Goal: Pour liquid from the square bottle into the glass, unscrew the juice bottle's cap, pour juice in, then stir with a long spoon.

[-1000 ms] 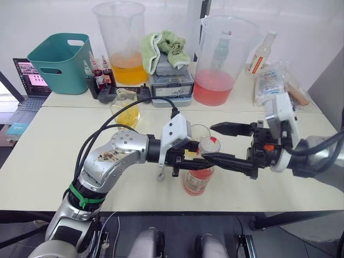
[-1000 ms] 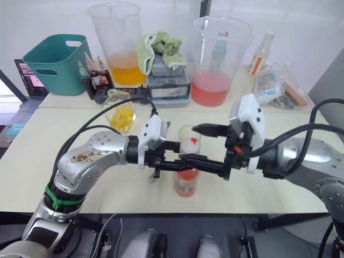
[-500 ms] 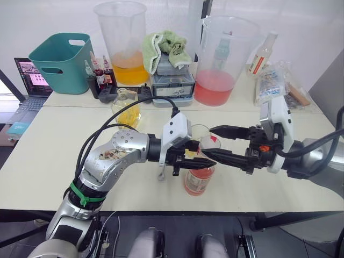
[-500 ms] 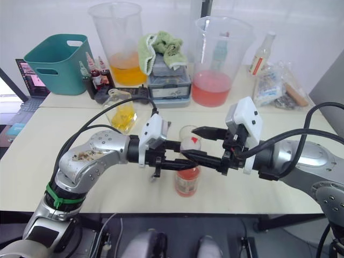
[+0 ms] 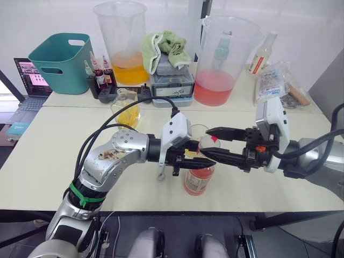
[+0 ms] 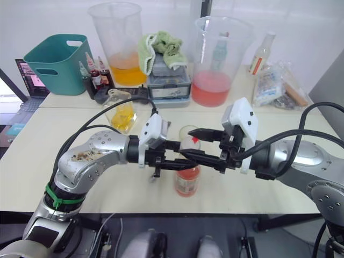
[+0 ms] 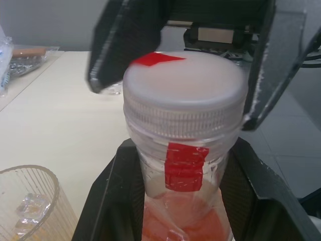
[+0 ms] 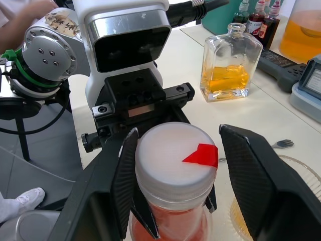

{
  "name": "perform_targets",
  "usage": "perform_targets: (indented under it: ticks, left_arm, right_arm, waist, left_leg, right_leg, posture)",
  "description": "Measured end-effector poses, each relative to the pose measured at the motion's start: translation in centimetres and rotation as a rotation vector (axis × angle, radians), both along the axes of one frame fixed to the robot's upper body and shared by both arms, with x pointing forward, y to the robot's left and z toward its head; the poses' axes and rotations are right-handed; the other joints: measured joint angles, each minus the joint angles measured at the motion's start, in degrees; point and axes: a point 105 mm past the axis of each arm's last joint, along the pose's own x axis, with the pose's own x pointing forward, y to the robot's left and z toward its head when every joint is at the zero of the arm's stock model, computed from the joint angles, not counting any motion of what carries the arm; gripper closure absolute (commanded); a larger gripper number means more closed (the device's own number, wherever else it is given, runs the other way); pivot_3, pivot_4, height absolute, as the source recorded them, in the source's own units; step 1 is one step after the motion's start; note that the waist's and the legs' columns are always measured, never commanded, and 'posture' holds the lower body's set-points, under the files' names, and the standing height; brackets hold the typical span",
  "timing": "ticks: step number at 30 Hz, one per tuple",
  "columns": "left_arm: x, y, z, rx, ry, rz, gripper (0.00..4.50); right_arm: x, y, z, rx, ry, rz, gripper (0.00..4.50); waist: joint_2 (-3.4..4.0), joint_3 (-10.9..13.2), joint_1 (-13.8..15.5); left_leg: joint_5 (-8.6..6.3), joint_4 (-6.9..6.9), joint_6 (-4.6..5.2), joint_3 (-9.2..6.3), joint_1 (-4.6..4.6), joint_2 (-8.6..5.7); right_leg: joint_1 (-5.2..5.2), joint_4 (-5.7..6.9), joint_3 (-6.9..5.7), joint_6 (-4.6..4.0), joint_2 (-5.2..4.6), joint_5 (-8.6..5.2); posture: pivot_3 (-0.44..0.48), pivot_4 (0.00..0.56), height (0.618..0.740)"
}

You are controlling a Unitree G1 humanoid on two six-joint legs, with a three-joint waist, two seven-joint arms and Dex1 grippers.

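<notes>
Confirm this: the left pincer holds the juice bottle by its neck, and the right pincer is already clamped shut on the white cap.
Clamped. In the right wrist view the right pincer grips the white cap with its fingers. The left pincer does hold the juice bottle by its neck.

The two eye views look forward and down from the head over the table, taking in both arms and the far clutter; they share nearly the whole scene, the right eye's picture slightly offset. The left wrist view looks along its gripper, very close on the cap, facing the right gripper. The right wrist view looks the opposite way, close above the same cap, toward the left gripper and the square bottle.
</notes>
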Motion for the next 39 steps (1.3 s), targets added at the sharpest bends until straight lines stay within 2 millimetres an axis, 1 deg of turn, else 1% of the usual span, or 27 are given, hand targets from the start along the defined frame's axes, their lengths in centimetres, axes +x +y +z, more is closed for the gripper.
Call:
perform_targets:
  ticks: [3, 6, 9, 12, 16, 20, 23, 24, 27, 29, 30, 33, 35, 37, 39]
  left_arm:
    - [-0.1, 0.1, 0.0, 0.000, -0.002, 0.000, 2.90]
    - [-0.2, 0.3, 0.0, 0.006, -0.010, 0.000, 2.90]
    - [-0.5, 0.5, 0.0, 0.013, -0.021, -0.003, 2.90]
    - [-0.9, 0.8, -0.1, 0.029, -0.035, -0.007, 2.90]
    - [-1.2, 1.2, -0.1, 0.037, -0.042, -0.004, 2.90]
    - [-1.2, 1.3, -0.1, 0.044, -0.044, -0.009, 2.90]
    - [-1.1, 1.2, 0.0, 0.046, -0.042, -0.010, 2.90]
    - [-1.1, 1.2, 0.0, 0.047, -0.042, -0.009, 2.90]
    - [-1.0, 1.3, 0.1, 0.041, -0.034, -0.006, 2.90]
    - [-0.9, 1.4, 0.1, 0.039, -0.029, -0.002, 2.90]
    - [-0.9, 1.4, 0.1, 0.040, -0.027, 0.000, 2.90]
    - [-0.9, 1.4, 0.1, 0.040, -0.025, -0.001, 2.90]
    - [-0.9, 1.4, 0.1, 0.038, -0.023, -0.005, 2.90]
    - [-1.0, 1.2, 0.1, 0.034, -0.019, -0.013, 2.90]
    - [-1.0, 1.2, 0.0, 0.035, -0.012, -0.013, 2.90]
  right_arm:
    - [-0.1, 0.0, 0.0, -0.006, 0.007, 0.041, 2.83]
    - [0.2, 0.1, 0.1, -0.028, 0.003, 0.118, 2.83]
    - [0.4, 0.2, 0.2, -0.065, -0.017, 0.226, 2.83]
    - [0.5, 0.5, 0.2, -0.112, -0.055, 0.369, 2.83]
    - [1.3, 0.9, 0.3, -0.145, -0.095, 0.543, 2.83]
    - [1.9, 1.0, 0.5, -0.188, -0.110, 0.658, 2.83]
    - [2.2, 1.1, 0.7, -0.211, -0.094, 0.705, 2.83]
    - [2.3, 1.1, 0.8, -0.220, -0.088, 0.715, 1.77]
    - [2.1, 1.1, 1.0, -0.220, -0.067, 0.731, 0.85]
    - [1.9, 1.1, 1.1, -0.212, -0.052, 0.739, 0.14]
    - [1.7, 1.1, 1.2, -0.208, -0.051, 0.744, 0.06]
    - [1.3, 0.6, 2.1, -0.194, -0.083, 0.713, 0.06]
    - [1.1, -0.1, 2.4, -0.188, -0.115, 0.641, 0.06]
    - [0.7, -1.1, 2.3, -0.174, -0.117, 0.537, 0.06]
    - [0.4, -1.3, 2.6, -0.141, -0.123, 0.450, 0.06]
  waist:
    - [0.00, 0.00, -0.03]
    - [0.00, 0.00, -0.13]
    - [0.01, 0.00, -0.25]
    - [0.01, 0.00, -0.65]
    - [0.01, 0.00, -1.41]
    - [0.01, -0.01, -1.56]
    - [0.01, 0.00, -1.54]
    - [0.02, 0.00, -1.54]
    - [0.02, 0.00, -1.53]
    - [0.02, 0.00, -1.53]
    - [0.02, 0.00, -1.54]
    - [0.02, 0.00, -1.51]
    - [0.01, 0.00, -1.48]
    - [0.01, 0.00, -1.10]
    - [0.02, 0.00, -1.17]
  left_leg:
    - [0.00, 0.00, 0.00, 0.01, 0.00, 0.00]
    - [0.00, 0.00, 0.01, 0.02, 0.00, 0.00]
    - [0.00, -0.01, 0.00, 0.03, 0.00, 0.05]
    - [0.01, 0.00, -0.03, 0.04, 0.00, 0.11]
    - [0.05, -0.02, -0.12, 0.02, 0.00, 0.19]
    - [0.07, -0.02, -0.17, 0.03, 0.01, 0.20]
    - [0.08, -0.02, -0.22, 0.02, 0.01, 0.21]
    - [0.08, -0.02, -0.23, 0.02, 0.01, 0.21]
    - [0.06, -0.03, -0.29, 0.01, 0.01, 0.22]
    - [0.05, -0.03, -0.31, 0.01, 0.01, 0.22]
    - [0.04, -0.03, -0.32, 0.01, 0.01, 0.23]
    - [-0.04, -0.04, -0.49, 0.00, 0.01, 0.24]
    - [-0.07, -0.04, -0.55, 0.00, 0.01, 0.24]
    - [-0.10, -0.05, -0.58, -0.03, 0.00, 0.23]
    - [-0.09, -0.06, -0.58, 0.01, 0.00, 0.24]
  right_leg:
    - [0.00, 0.00, 0.00, 0.00, 0.00, 0.00]
    - [-0.03, 0.00, 0.01, 0.00, 0.06, 0.00]
    - [-0.06, 0.00, 0.03, -0.01, 0.13, 0.00]
    - [-0.06, 0.00, 0.05, -0.01, 0.21, -0.01]
    - [-0.06, 0.01, 0.06, -0.04, 0.30, 0.00]
    - [-0.07, 0.03, 0.05, -0.05, 0.32, 0.01]
    - [-0.11, 0.06, 0.05, -0.07, 0.32, 0.01]
    - [-0.14, 0.07, 0.06, -0.08, 0.32, 0.02]
    - [-0.15, 0.09, 0.05, -0.09, 0.32, 0.03]
    - [-0.15, 0.09, 0.06, -0.10, 0.31, 0.04]
    - [-0.16, 0.09, 0.05, -0.10, 0.31, 0.04]
    - [-0.16, 0.09, 0.05, -0.12, 0.31, 0.05]
    - [-0.15, 0.09, 0.05, -0.12, 0.31, 0.05]
    - [-0.13, 0.08, 0.03, -0.12, 0.28, 0.05]
    - [-0.16, 0.09, 0.07, -0.13, 0.24, 0.06]
  posture:
    - [0.000, 0.150, 0.739]
    - [0.000, 0.150, 0.739]
    - [0.000, 0.150, 0.739]
    - [0.000, 0.150, 0.739]
    - [0.000, 0.150, 0.739]
    - [0.000, 0.150, 0.739]
    - [0.000, 0.150, 0.739]
    - [0.000, 0.150, 0.739]
    - [0.000, 0.150, 0.739]
    - [0.000, 0.150, 0.739]
    - [0.000, 0.150, 0.739]
    - [0.000, 0.150, 0.739]
    - [0.000, 0.150, 0.739]
    - [0.000, 0.150, 0.739]
    - [0.000, 0.150, 0.739]
